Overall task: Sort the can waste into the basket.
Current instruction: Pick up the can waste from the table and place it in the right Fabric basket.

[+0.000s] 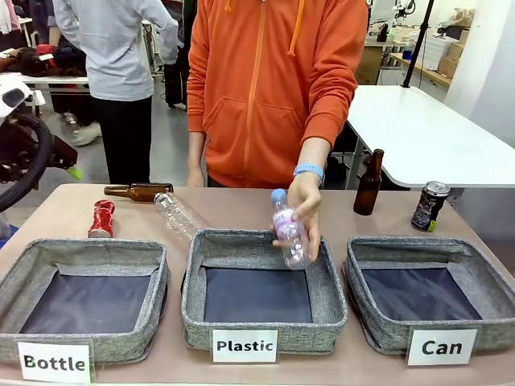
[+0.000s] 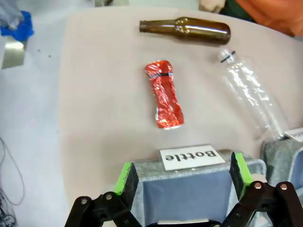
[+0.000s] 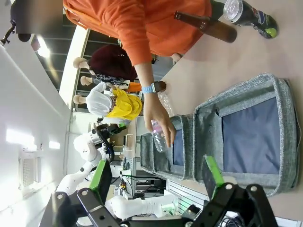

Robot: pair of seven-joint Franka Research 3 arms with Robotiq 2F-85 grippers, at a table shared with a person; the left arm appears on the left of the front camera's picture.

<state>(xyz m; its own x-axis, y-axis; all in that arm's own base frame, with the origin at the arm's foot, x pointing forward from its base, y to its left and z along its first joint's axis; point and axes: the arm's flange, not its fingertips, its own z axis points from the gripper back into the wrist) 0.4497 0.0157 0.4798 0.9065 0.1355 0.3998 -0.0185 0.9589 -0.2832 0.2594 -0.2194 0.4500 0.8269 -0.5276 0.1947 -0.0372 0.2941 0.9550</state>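
The crushed red can [image 1: 101, 219] lies on the table behind the "Bottle" basket. In the left wrist view the red can [image 2: 164, 94] lies beyond my left gripper [image 2: 182, 177], which hangs open and empty over that basket's label edge. The dark can [image 1: 430, 206] stands upright at the far right, behind the grey "Can" basket [image 1: 402, 245], which has nothing in it. My right gripper [image 3: 156, 178] is open and empty, on the near side of the "Can" basket [image 3: 279, 94], with the dark can [image 3: 248, 14] far beyond it.
A person's hand holds a clear plastic bottle [image 1: 290, 233] over the "Plastic" basket [image 1: 193, 265]. A brown bottle [image 1: 138, 191] and a clear bottle [image 1: 177, 213] lie near the red can. Another brown bottle [image 1: 368, 183] stands left of the dark can. My left arm [image 1: 24, 149] is at the left edge.
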